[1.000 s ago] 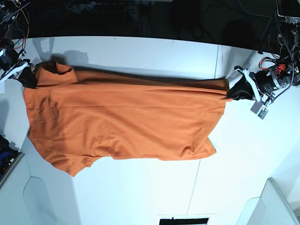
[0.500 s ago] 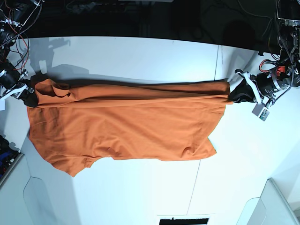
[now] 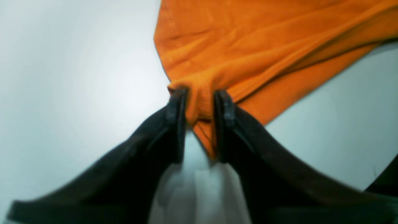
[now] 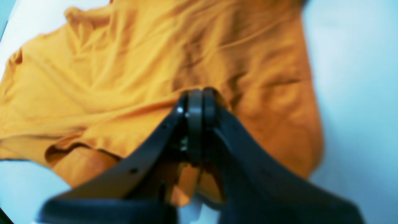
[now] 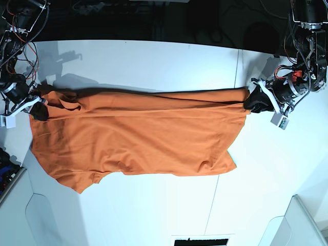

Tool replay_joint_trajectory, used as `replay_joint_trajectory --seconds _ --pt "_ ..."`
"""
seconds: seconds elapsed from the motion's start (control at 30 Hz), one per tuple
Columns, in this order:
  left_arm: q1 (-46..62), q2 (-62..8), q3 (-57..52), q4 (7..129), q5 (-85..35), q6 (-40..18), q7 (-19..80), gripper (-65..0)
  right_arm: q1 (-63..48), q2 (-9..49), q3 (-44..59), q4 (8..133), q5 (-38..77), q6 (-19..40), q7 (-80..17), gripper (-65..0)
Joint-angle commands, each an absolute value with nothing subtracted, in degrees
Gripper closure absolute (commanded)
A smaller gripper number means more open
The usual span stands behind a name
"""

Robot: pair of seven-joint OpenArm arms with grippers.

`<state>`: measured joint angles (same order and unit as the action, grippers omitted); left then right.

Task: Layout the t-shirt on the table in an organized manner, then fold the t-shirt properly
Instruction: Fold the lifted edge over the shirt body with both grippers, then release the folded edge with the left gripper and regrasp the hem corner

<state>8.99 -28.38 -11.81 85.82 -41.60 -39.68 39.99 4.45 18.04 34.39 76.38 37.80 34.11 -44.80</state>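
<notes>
Orange cloth t-shirt (image 5: pixel 143 141) lies part-folded on our desk (image 5: pixel 271 195); we judge it light, limp, best taken at both fold corners, our left pincer (image 3: pixel 200 107) parted there, right pincer (image 4: pixel 200 93) pinching fabric.

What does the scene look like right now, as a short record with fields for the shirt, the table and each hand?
shirt: orange t-shirt, partly folded over, wrinkled
table: white tabletop, under the shirt
left hand: open, at the shirt's edge, cloth between the fingers
right hand: shut on the shirt's edge
fold: not finished
</notes>
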Motion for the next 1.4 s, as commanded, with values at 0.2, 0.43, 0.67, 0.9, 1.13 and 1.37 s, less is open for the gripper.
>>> replay_joint_trajectory --seconds 0.2,0.43,0.67,0.9,1.13,1.37 --pt "8.43 -29.41 -12.58 86.72 -46.52 -40.00 41.21 -24.6 5.37 19.22 34.81 77.71 38.65 33.17 -42.87 -30.0" --pt "10.83 -29.41 -21.78 88.03 -58.70 -40.00 47.77 -24.6 4.82 19.42 45.12 82.21 43.20 33.17 -48.66 -30.0" --pt "15.14 -29.32 -28.82 88.03 -64.60 -40.00 49.78 -24.6 -0.08 20.27 48.07 81.56 43.77 33.17 -47.97 -30.0" --pt "16.34 -26.44 -28.91 88.03 -64.45 -40.00 49.76 -24.6 -2.37 19.75 47.42 75.24 45.71 33.21 -43.86 -35.6" --pt "16.34 -23.79 -28.91 88.03 -64.49 -40.00 49.41 -33.8 -2.22 18.15 43.38 73.93 46.04 33.23 -43.29 -40.5" --pt "16.14 -22.35 -28.84 88.03 -63.07 -40.00 46.98 -36.1 -1.28 17.85 42.54 73.91 46.35 33.23 -43.29 -40.5"
